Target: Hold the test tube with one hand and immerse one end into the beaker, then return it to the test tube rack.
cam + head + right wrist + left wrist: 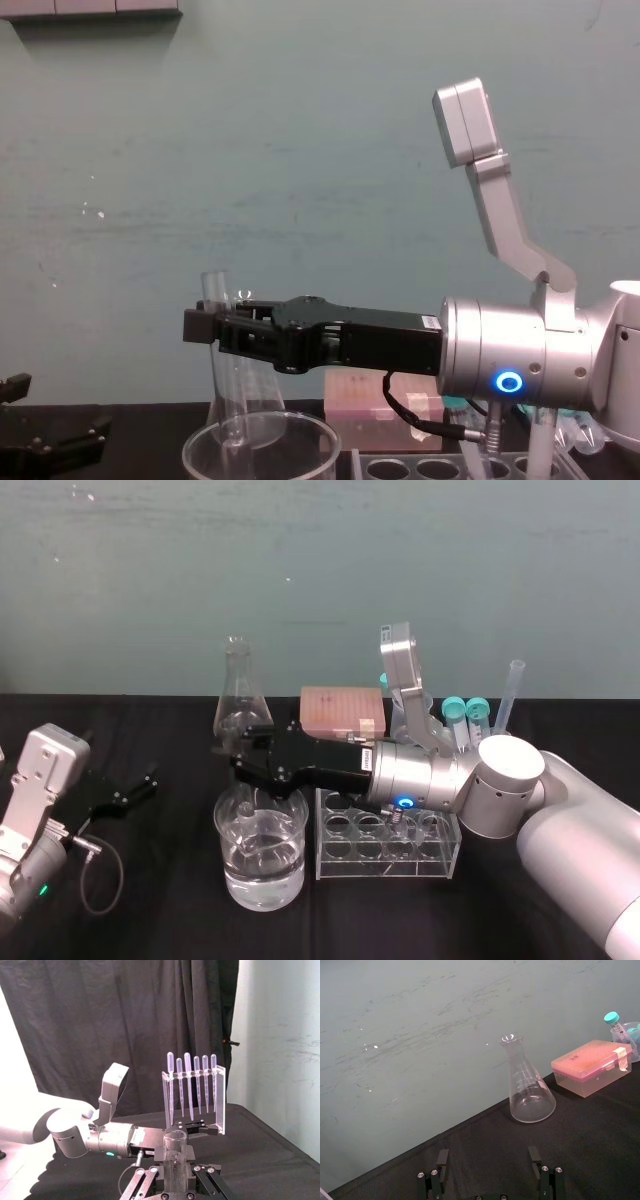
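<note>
Glass test tube (175, 1152) in right tool (175, 1172), over beaker (228, 852), rack (385, 858) beside

light: even, diffuse, fairly bright | shadows: faint | glare: small glints on beaker (238, 862) glass

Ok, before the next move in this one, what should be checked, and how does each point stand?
1. Right pincer shut on the test tube: ok.
2. Right pincer over the beaker: ok.
3. Liquid in the beaker: ok.
4. Tube's lower end in the liquid: cannot tell.
5. Free holes in the test tube rack for the return: ok.
6. Left pincer out of the path: ok, it is open and sits at the table's left.
</note>
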